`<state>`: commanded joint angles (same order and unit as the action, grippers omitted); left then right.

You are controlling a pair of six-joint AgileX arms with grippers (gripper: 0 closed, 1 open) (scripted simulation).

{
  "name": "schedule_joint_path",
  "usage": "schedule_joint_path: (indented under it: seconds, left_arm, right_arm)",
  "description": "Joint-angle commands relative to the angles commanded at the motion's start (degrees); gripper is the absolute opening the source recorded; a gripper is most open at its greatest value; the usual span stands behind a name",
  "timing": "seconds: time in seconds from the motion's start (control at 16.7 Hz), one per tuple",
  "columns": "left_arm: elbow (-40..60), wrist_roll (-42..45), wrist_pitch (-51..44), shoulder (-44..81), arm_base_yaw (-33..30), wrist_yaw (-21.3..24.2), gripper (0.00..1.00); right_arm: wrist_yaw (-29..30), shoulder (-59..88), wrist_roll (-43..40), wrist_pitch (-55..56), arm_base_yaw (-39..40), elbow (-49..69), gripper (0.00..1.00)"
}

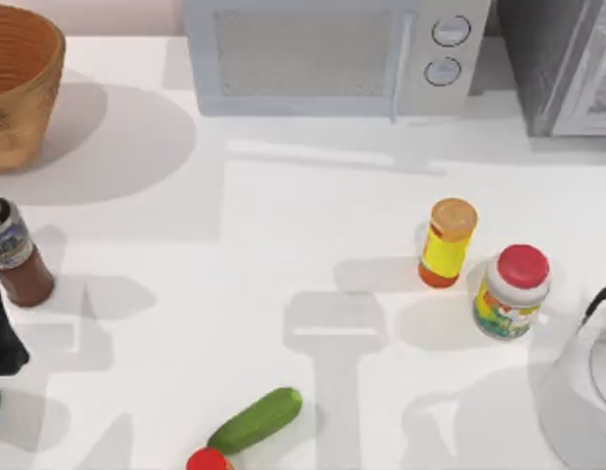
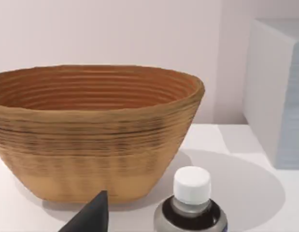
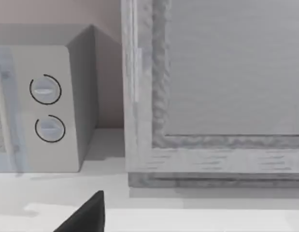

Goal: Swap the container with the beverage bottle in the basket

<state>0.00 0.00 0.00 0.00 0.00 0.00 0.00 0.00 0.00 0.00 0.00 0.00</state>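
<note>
Left gripper point(image 1: 1, 338) grip state unclear, beverage bottle point(image 1: 17, 257) just beside, basket point(image 1: 19, 88) beyond.

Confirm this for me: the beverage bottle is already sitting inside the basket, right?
No. The beverage bottle stands on the table outside the basket, nearer the front edge. The top view shows it.

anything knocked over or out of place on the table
Only the cucumber lies on its side near the front edge, natural for it. The beverage bottle, yellow tube and red-lidded jar stand upright, and the basket sits level. No spills.
</note>
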Motion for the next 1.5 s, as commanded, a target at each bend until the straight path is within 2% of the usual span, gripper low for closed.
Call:
schedule_joint_path:
  seconds: [0.3, 0.6, 0.9, 1.5]
  left_arm:
    - [3.1, 0.2, -1.4, 2.7, 0.6, -0.3, 1.00]
    - [19.0, 1.5, -9.4, 17.4, 2.8, -0.8, 1.00]
    - [44.4, 3.5, -22.6, 41.4, 5.0, -0.3, 1.00]
    - [106.2, 8.4, -55.4, 101.0, 8.9, 2.4, 1.00]
  right_arm:
    - [0.0, 0.0, 0.0, 0.0, 0.0, 0.0, 1.00]
    - [0.0, 0.0, 0.0, 0.0, 0.0, 0.0, 1.00]
    - [0.0, 0.0, 0.0, 0.0, 0.0, 0.0, 1.00]
    - [0.0, 0.0, 0.0, 0.0, 0.0, 0.0, 1.00]
